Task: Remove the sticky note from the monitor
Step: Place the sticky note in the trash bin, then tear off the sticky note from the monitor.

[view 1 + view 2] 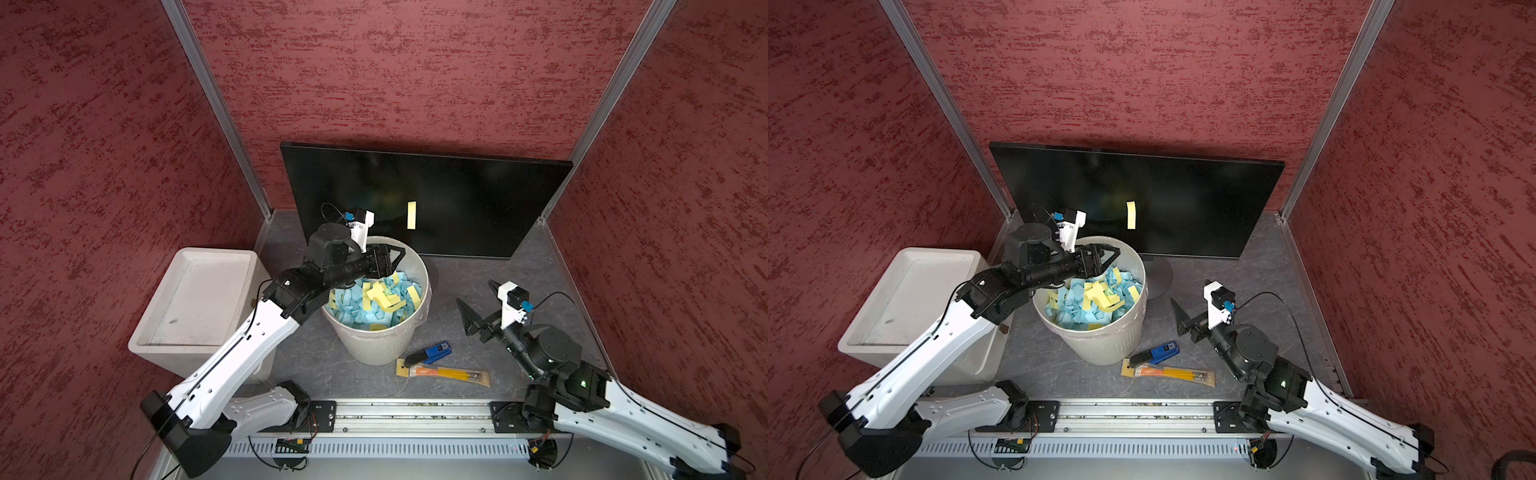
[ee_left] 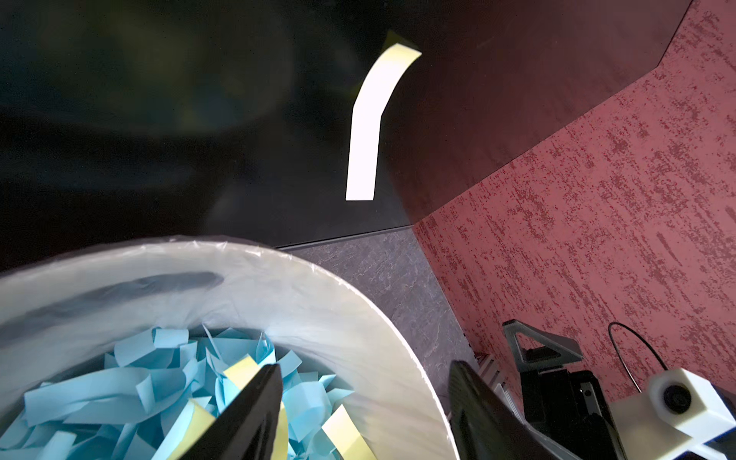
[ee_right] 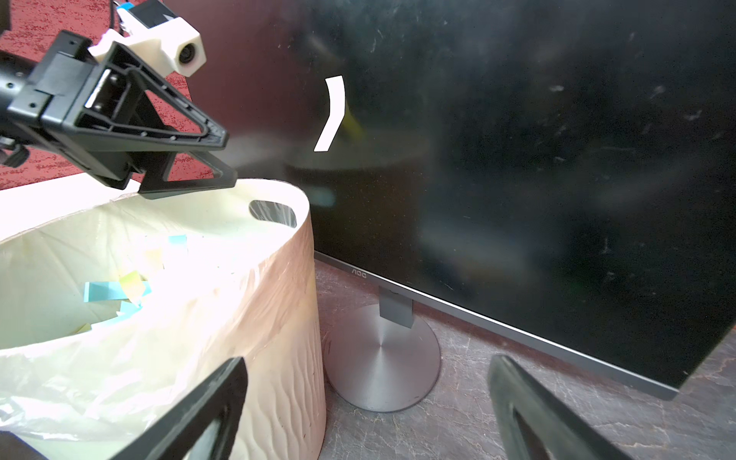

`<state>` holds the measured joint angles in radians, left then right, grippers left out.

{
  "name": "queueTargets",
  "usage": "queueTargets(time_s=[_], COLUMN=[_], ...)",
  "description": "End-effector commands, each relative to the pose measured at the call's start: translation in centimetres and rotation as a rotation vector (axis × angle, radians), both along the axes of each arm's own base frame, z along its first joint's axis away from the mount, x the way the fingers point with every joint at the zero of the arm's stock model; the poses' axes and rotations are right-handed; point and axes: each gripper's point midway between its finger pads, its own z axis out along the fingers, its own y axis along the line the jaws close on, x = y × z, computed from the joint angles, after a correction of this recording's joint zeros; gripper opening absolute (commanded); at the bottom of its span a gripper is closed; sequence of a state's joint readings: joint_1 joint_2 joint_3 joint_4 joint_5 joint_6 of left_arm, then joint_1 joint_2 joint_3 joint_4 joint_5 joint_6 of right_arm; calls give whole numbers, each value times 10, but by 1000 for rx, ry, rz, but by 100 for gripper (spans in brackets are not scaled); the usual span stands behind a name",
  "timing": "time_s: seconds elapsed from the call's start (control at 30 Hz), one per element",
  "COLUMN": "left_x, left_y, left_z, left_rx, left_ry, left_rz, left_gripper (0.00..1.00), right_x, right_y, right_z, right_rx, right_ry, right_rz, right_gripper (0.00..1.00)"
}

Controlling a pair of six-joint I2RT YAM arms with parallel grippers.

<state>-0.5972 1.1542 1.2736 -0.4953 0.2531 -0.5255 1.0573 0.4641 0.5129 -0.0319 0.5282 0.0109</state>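
**Fingers [image 2: 255, 414] parted over paper-filled round bin [image 1: 374, 340]**

Left gripper [image 1: 399, 262] hangs above the bin, spread and holding nothing. Right gripper [image 1: 473, 291] sits apart, jaws wide and bare. On the monitor [image 1: 478, 195], the yellow sticky note [image 1: 411, 215] looks feather-light and floppy. Its curled lower end seems the spot to pinch.

Black flat monitor [image 1: 478, 195]: glossy screen, smudged; round base [image 3: 382, 358] brushed metal. Pale yellow sticky note [image 1: 411, 215]: matt paper. Round white bin [image 1: 376, 345]: ribbed plastic, lined with thin clear film [image 3: 99, 358]. Grey desk [image 1: 465, 270]: matt, marbled.
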Motion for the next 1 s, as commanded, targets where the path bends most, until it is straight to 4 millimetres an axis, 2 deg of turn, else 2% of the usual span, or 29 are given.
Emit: queueTargets(time_s=[0.0, 0.33, 0.53, 0.97], left_x=[7, 29, 41, 59], left_y=[-8, -22, -27, -40], left_z=[20, 26, 22, 16], left_rx=[-66, -115, -121, -124], left_ry=[-33, -19, -15, -36], left_rz=[-40, -68, -55, -26], left_gripper=[72, 73, 73, 65], right_x=[3, 4, 4, 3], right_y=[-4, -4, -5, -7], right_z=[-1, 0, -1, 0], right_rx=[8, 6, 4, 6], right_ry=[-2, -2, -2, -4], right_rz=[-27, -31, -34, -37], right_gripper=[98, 99, 98, 98])
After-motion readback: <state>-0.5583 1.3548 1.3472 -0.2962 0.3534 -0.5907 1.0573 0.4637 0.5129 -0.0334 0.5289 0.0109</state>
